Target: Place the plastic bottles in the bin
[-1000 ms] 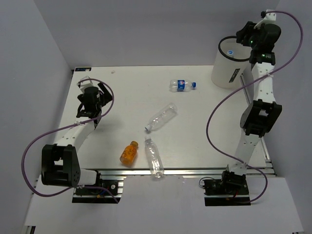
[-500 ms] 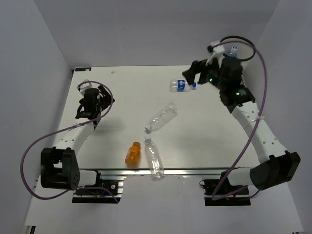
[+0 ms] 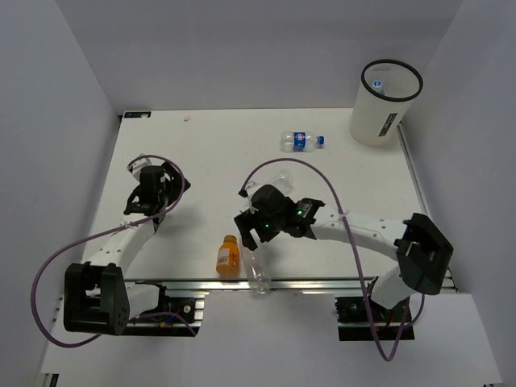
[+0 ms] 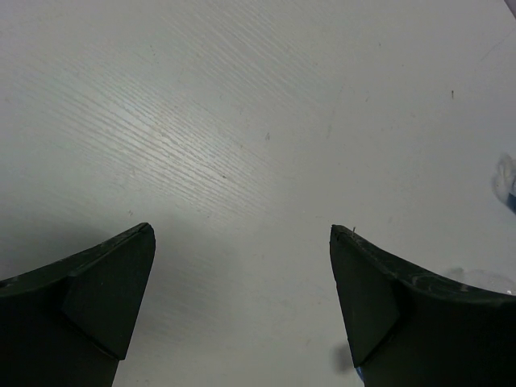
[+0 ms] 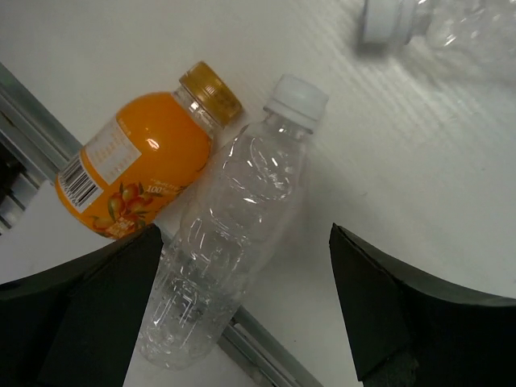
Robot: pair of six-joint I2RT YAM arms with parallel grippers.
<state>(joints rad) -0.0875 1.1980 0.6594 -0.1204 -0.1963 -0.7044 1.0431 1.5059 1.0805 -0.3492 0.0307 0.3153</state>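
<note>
The right tool point(image 5: 242, 231) is hanging w/ fingers wide apart, nothing btwn them, straddling the clear unlabelled bottle point(image 5: 230, 242) from above. That bottle is lying on its side at the near edge of the table point(image 3: 201, 153), base end reaching the metal rail point(image 3: 322, 281), white cap pointing away from the arm bases. The fingers are lining up across the body, not along it, prob. because a crosswise pinch suits a thin round shell.

The orange bottle point(image 5: 141, 157) is lying just beside it on the left. Touching or not, can't tell. The finger on that side is getting little room & could nudge it.

A second clear bottle point(image 5: 451, 32) is lying a bit farther in, mostly hidden under the right arm in the top view. The blue-label bottle point(image 3: 300, 141) is sitting near the far edge, well apart.

The bin point(image 3: 372, 121) is standing at the far right corner w/ a blue cap point(image 3: 380, 83) showing inside, so approx. one of five seems done.

The left tool point(image 4: 242, 234) is idling, fingers apart over bare table, parked clear of the right arm's path.
</note>
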